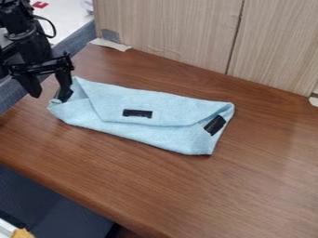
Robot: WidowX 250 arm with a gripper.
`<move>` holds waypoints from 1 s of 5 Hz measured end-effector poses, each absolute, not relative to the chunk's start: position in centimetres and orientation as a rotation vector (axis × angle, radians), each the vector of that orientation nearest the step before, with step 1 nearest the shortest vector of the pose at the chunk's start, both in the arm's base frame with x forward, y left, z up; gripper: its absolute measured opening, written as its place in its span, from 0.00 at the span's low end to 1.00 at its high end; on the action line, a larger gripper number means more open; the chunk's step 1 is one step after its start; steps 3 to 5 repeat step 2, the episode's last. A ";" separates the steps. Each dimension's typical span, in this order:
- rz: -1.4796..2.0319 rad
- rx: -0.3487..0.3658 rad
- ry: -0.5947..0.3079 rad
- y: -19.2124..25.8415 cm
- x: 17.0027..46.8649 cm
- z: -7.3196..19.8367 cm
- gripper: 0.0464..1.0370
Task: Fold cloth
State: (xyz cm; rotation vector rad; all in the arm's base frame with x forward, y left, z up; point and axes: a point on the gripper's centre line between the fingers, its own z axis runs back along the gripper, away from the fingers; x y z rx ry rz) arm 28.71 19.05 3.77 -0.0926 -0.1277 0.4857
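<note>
At the upper left, the black robot arm (28, 44) comes in, cut off by the picture's edge. Its gripper (49, 96) hangs with its two fingers spread well apart, the left one beside the cloth, the right one over the cloth's left end. Black shows there down to the fabric, and where the finger stops and a dark patch might begin is hard to make out; whether they touch cannot be told. Behind is a white surface (68, 16) with a small red item (40, 4), too small to identify. At the lower left corner, an orange-brown object (22, 233) is mostly cut off.

The light blue cloth (133, 100) lies folded on the wooden tabletop (186, 195), slanting down to the right. A flap comes down over its middle, bearing a black strip (137, 113); the layers beneath are hidden. Another black strip (215, 125) sits tilted at its right end. Behind stands a pale wood panel (168, 28), cut off above, and a whitish scrap (314, 101) is cropped at the right edge.
</note>
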 end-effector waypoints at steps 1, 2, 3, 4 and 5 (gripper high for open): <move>0.456 -0.078 -0.178 18.5 28.9 5.9 0.97; 0.407 -0.111 -0.245 17.6 29.5 8.4 0.96; 0.407 -0.111 -0.245 17.6 29.5 8.4 0.96; 0.407 -0.111 -0.245 17.6 29.5 8.4 0.96; 0.407 -0.111 -0.245 17.6 29.5 8.4 0.96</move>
